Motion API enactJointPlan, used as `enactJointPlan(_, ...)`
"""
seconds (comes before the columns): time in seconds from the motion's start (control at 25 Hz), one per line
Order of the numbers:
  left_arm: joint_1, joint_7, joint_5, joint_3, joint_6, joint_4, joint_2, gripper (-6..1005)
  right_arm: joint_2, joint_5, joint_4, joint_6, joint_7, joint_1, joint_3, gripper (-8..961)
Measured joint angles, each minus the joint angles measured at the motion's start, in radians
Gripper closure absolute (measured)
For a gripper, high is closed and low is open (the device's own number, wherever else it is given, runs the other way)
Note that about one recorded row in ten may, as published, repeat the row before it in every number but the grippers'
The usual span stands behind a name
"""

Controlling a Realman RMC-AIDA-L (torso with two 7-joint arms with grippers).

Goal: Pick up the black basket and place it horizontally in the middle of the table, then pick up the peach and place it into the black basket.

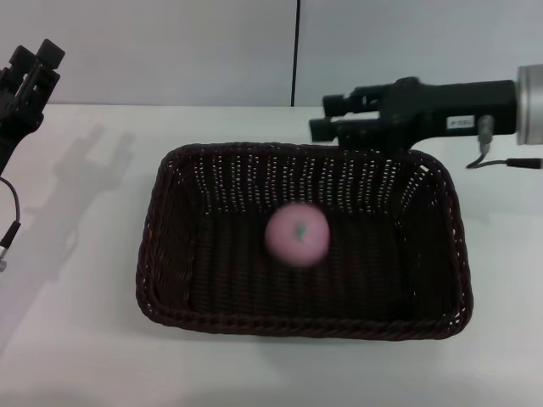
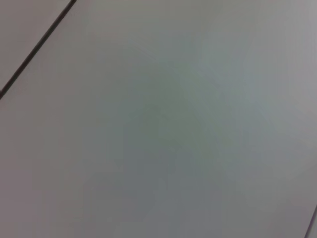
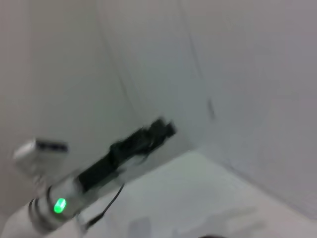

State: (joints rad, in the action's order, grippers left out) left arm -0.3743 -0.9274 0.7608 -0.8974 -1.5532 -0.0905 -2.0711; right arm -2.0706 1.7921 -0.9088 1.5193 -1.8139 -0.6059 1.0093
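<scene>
Lying lengthwise mid-table, the black basket is holding the peach on its floor, with bare white room all round. The right gripper is hovering over the far rim, fingers parted, empty. The left gripper is sitting far left, part open and empty. The left wrist view is showing blank surface; the right wrist view is catching the other arm, blurred.

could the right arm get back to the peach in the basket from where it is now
Probably yes. The peach lies alone in the open-topped black basket, nothing covering it. The right tool hangs over the basket's far rim, so a short reach down looks clear.
</scene>
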Motion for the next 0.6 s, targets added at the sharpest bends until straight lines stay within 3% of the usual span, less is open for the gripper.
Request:
enactJointPlan(0.12,0.002,-0.004,0.0,0.006,-0.003,0.0,0.0,407,-0.002,-0.061,0.04,0.004,0.047,0.025,-0.076,541)
enactJointPlan(0.2,0.004,-0.004,0.0,0.007,-0.004,0.0,0.0,407,0.0,-0.164,0.098,0.016,0.106,0.053,-0.145,398)
enactJointPlan(0.4,0.015,-0.002,0.0,0.032,-0.007,0.0,0.002,407,0.001,-0.456,0.299,0.036,0.379,0.139,-0.329,398)
enactJointPlan(0.6,0.033,-0.002,-0.001,0.076,-0.021,-0.009,0.005,407,0.001,-0.645,0.513,0.031,0.616,0.197,-0.516,397)
